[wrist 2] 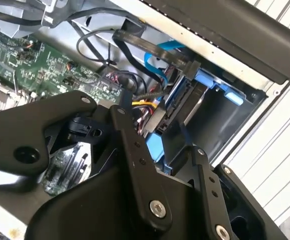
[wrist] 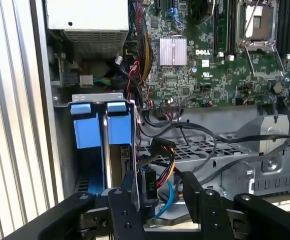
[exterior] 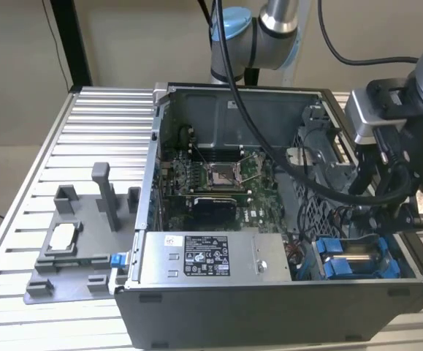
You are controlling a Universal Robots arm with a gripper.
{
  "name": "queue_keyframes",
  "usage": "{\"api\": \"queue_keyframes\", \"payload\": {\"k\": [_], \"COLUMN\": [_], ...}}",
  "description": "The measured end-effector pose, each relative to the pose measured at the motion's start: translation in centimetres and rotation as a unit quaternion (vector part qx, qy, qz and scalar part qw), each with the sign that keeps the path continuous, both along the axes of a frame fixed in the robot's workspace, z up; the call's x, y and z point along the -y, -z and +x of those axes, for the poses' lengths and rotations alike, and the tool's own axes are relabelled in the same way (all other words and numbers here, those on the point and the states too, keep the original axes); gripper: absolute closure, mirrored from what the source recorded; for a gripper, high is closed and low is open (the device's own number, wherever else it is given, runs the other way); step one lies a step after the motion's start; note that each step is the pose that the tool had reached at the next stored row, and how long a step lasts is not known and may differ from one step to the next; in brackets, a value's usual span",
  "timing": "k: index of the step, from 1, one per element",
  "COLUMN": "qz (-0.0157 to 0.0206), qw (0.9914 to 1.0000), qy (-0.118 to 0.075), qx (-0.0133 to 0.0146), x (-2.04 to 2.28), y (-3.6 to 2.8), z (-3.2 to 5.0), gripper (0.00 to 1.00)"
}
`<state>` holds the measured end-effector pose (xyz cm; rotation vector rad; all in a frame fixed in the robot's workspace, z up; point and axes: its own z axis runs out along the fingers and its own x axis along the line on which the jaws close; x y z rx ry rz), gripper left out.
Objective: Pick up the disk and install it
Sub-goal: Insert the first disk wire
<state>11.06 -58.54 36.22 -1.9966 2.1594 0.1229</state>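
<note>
The disk [exterior: 359, 257], silver with blue carrier edges, sits in the drive bay at the near corner of the open computer case [exterior: 218, 95], on the exterior view's right. In the first wrist view its blue carrier tabs [wrist: 118, 127] stand on edge in the bay. In the second wrist view the blue frame [wrist 2: 219, 86] lies deep in the bay. My gripper [exterior: 397, 219] hangs just above that bay. Both wrist views show its black fingers [wrist: 129, 200] spread apart and open, with cables and a black connector [wrist: 150, 182] below the gap and nothing held. The gap [wrist 2: 160, 132] also shows from the other side.
A grey power supply box [exterior: 204, 256] with a sticker lies along the case's near side. The motherboard [exterior: 218, 175] fills the case floor. Loose cables [wrist: 220, 145] cross a perforated cage beside the bay. A grey fixture [exterior: 79, 248] holding a small silver chip stands on the slatted table.
</note>
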Motion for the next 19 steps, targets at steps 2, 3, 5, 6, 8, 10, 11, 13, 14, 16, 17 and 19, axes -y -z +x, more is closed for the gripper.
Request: {"api": "queue_keyframes", "payload": {"k": [2,3,5,6,8,10,11,13,14,16,17,19], "qz": [-0.0001,0.0000,0.0004,0.0003,0.0002,0.0001,0.0001,0.0002,0.0002,0.0004,0.0004,0.0002], "qw": [1.00000,1.00000,1.00000,0.99999,0.99998,0.99998,0.99998,0.99998,0.99998,0.99998,0.99998,0.99998], "qy": [0.000,0.000,-0.001,-0.001,-0.001,-0.001,-0.001,-0.001,-0.001,-0.001,-0.001,-0.001], "qx": [0.0010,0.0010,0.0019,0.0033,0.0055,0.0057,0.0057,0.0057,0.0057,0.0057,0.0057,0.0057], "x": [0.00,0.00,0.03,0.03,0.03,0.03,0.03,0.02,0.02,0.03,0.03,0.02], "y": [0.07,0.09,0.23,0.31,0.44,0.46,0.48,0.50,0.50,0.46,0.44,0.40], "z": [0.01,0.01,0.01,0.01,0.02,0.02,0.01,0.01,0.01,0.01,0.01,0.01], "gripper": [0.00,0.00,0.00,0.00,0.00,0.00,0.00,0.00,0.00,0.00,0.00,0.00]}}
